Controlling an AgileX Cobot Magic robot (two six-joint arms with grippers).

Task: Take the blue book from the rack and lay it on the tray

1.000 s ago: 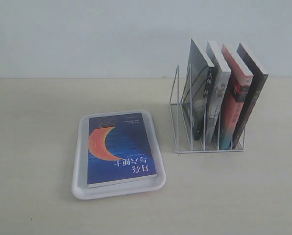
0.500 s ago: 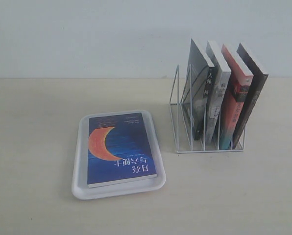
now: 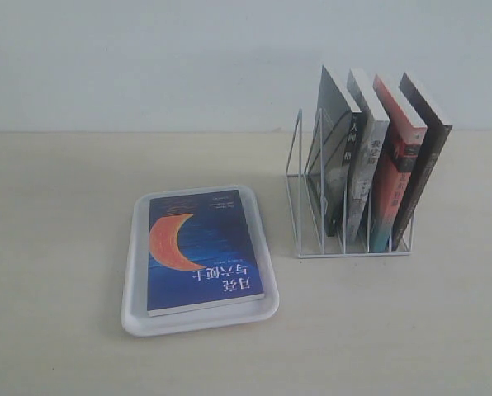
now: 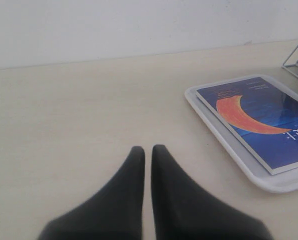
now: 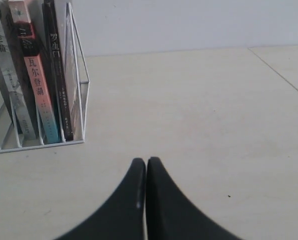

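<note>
Blue book (image 3: 203, 252) lies flat on the tray (image 3: 129, 272), cover up w/ the orange moon showing. It sits a bit skewed but inside the rim, not hanging over any edge. Tray is on the table (image 3: 56, 206), near the rack (image 3: 353, 255) but apart from it. Rack holds four other books upright and leaning a little, incl. the red-orange spined book (image 3: 392, 177) and the black book (image 3: 423, 157) at the end away from the tray. The slot nearest the tray has no book in it.

Neither arm shows in the exterior view. Left gripper (image 4: 147, 148) hangs low over bare table, off to the side of the tray, jaws pinched to a thin sliver w/ nothing btwn them. Right gripper (image 5: 145, 161) is over bare table beside the rack's far end, jaws pressed together, also holding nothing.

My read: the last step looks done, i.e. book out of the rack, flat on the tray, free of both grippers. Nothing left to pick or place as far as I can tell. Next move, if any, prob calls only for parking both arms clear w/o brushing tray or rack, since a knock could slide the book or tip the leaning ones.
</note>
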